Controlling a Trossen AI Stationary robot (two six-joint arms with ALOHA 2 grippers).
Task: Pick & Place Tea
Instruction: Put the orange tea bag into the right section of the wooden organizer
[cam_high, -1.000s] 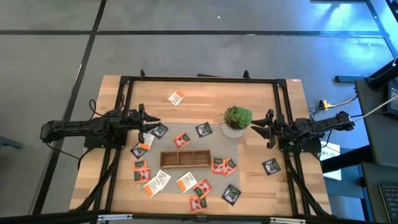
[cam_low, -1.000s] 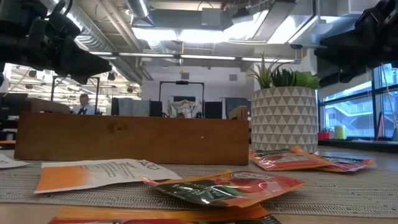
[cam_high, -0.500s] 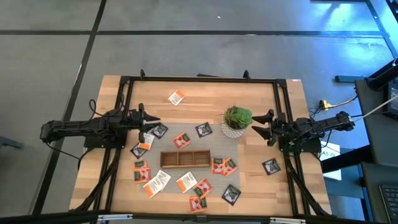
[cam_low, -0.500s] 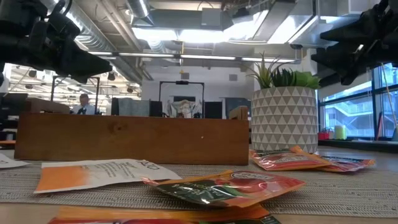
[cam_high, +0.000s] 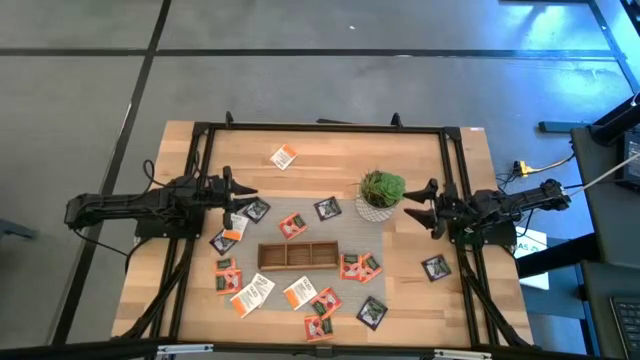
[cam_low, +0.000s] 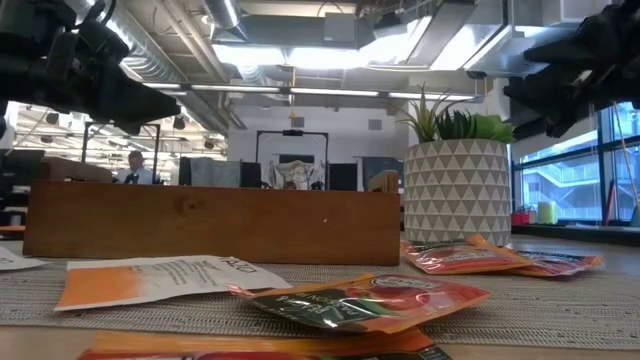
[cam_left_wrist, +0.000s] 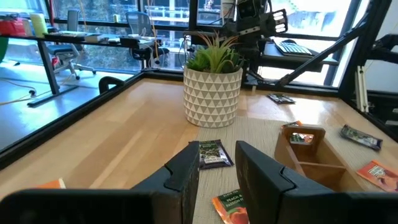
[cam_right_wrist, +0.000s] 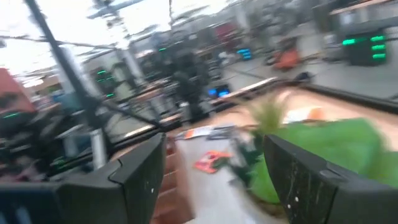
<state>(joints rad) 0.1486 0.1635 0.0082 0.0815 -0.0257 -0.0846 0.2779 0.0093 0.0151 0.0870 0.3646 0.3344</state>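
The tea sachets (cam_high: 300, 292) lay scattered on the worktop (cam_high: 320, 150) around the wooden tray (cam_high: 297, 256), between the two hands and held by neither. The right hand (cam_high: 417, 205) hovered spread wide just right of the potted plant (cam_high: 381, 194). The left hand (cam_high: 243, 198) hovered at the left with a narrow gap between its fingers, empty. The right wrist view was blurred. The sachets were small flat squares: white-and-orange, dark, red-orange.

A potted plant (cam_high: 381, 193) stands near a wooden tray (cam_high: 297, 256) on the table (cam_high: 320, 150).
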